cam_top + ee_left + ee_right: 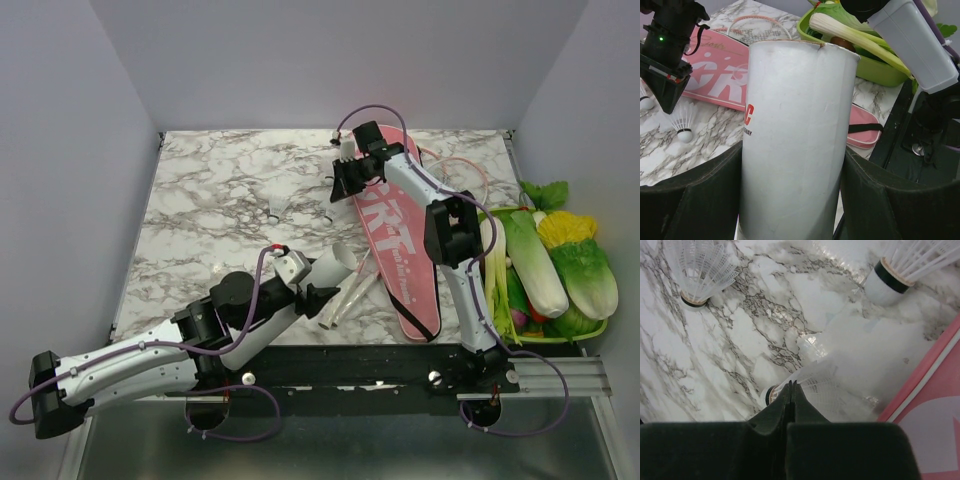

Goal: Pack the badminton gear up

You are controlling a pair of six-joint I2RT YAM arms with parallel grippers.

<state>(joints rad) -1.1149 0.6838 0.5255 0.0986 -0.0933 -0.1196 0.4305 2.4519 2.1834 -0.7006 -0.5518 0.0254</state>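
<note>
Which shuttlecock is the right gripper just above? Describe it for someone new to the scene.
On the marble table, find the long pink racket bag; the right gripper sits by its left edge. The shuttlecock lies beside that edge, just under the gripper's closed tips, while two neighbouring shuttlecocks lie free.

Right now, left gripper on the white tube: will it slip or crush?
The tube looks smooth, so it may slide in the left gripper. Its nicked open rim suggests a thin hollow wall: probably light, easily dented. Round, so likely rolls if released.
</note>
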